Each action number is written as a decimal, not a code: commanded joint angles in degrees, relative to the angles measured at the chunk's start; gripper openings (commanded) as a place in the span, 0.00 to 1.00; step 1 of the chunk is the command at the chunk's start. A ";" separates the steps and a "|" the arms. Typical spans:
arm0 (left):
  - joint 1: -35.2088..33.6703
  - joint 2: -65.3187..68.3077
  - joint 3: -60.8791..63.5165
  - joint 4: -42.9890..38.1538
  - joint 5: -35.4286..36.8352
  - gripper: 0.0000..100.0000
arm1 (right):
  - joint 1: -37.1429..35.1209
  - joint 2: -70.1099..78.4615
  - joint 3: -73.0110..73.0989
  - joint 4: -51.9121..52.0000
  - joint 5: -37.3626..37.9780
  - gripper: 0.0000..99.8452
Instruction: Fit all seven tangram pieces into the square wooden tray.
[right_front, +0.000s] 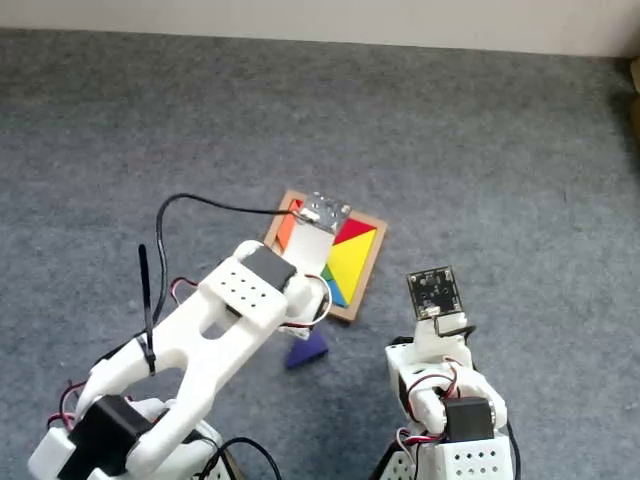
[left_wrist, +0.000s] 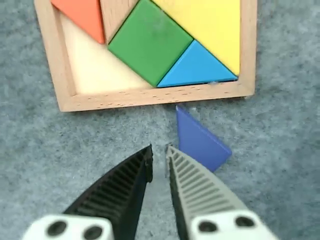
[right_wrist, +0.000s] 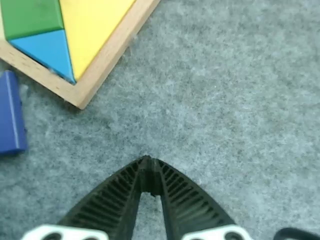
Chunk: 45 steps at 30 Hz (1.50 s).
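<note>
Left wrist view: blue piece (left_wrist: 200, 141), judged thin, stiff, light; we would pinch its opposite edges. Left gripper (left_wrist: 159, 149) barely parted, empty.

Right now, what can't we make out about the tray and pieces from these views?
High view: the left arm covers much of the tray, hiding pieces beneath it.
Left wrist view: the tray runs off the frame edge, so seated pieces can't be counted.
Right wrist view: the dark blue piece is cut by the edge; full shape unclear.
</note>
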 joint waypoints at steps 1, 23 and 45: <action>-1.89 -1.98 -1.63 0.79 0.26 0.11 | 0.04 -1.19 8.57 0.48 -0.18 0.01; 4.18 16.40 -8.66 0.09 4.75 0.25 | 0.04 -1.19 8.57 0.48 -0.18 0.01; 4.26 19.82 -11.56 2.37 1.23 0.06 | 0.04 -1.19 8.57 0.48 -0.18 0.01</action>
